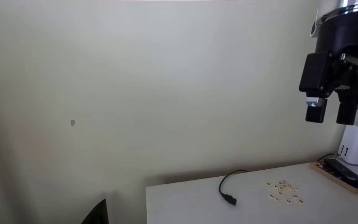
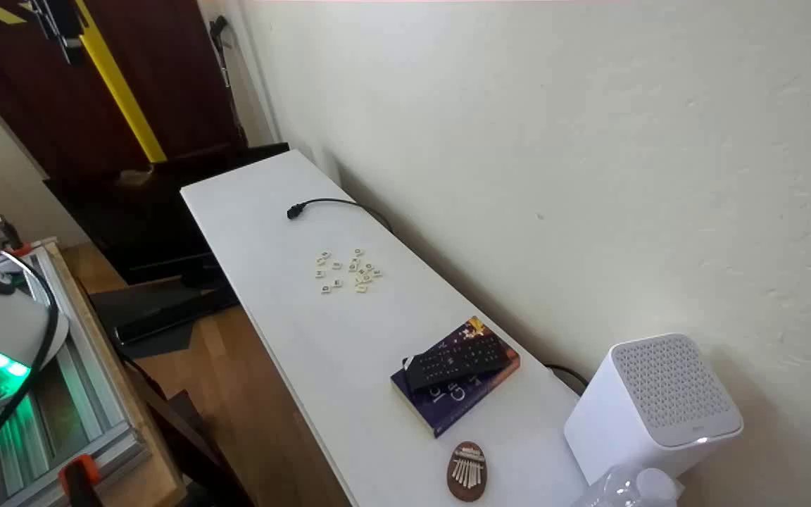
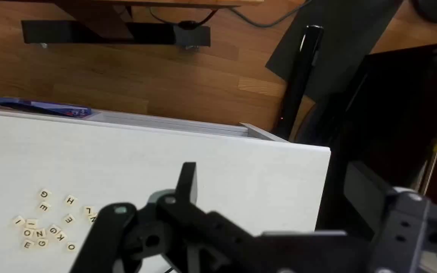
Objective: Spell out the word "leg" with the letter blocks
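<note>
Several small beige letter blocks lie loose on the white table, seen in both exterior views and the wrist view. Among them in the wrist view are an L block (image 3: 88, 210), an E block (image 3: 68, 219) and a G block (image 3: 44, 194), apart from one another. Other letters, such as H (image 3: 70, 200) and K (image 3: 60, 236), are spread around, with a tight cluster at the lower left. High above the table, my gripper (image 1: 330, 119) stands open, nothing between its fingers. In the wrist view the left finger (image 3: 186, 182) partly covers the area beside the N block (image 3: 92, 218).
A black cable (image 2: 335, 201) lies beyond the blocks. Toward the other end are a book (image 2: 441, 412) with a remote (image 2: 455, 362) on it, a small wooden thumb piano (image 2: 467, 472) and a white box (image 2: 659, 401). A wall runs along the table (image 2: 286, 331).
</note>
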Motion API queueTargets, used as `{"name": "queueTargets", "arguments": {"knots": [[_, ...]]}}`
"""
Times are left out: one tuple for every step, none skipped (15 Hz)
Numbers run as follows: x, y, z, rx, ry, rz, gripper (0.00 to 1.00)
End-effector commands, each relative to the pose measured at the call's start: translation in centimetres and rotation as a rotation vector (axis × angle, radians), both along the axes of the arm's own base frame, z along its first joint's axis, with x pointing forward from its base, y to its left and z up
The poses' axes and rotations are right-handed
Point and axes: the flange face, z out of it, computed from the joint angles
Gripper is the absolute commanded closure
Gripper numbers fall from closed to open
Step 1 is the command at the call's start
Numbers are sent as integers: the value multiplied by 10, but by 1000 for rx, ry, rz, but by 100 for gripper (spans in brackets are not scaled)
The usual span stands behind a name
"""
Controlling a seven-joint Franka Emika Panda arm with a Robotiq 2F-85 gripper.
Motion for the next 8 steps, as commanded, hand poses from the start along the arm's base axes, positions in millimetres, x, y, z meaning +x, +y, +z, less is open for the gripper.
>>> {"name": "queueTargets", "arguments": {"knots": [[0,0,0,0,1,0,0],[0,0,0,0,1,0,0],[0,0,0,0,1,0,0],[0,0,0,0,1,0,0],[0,0,0,0,1,0,0],[8,-7,-6,-17,-14,-62,0],[14,-14,-11,-31,-33,-112,0],[21,-24,-17,-37,-51,-162,0]]}}
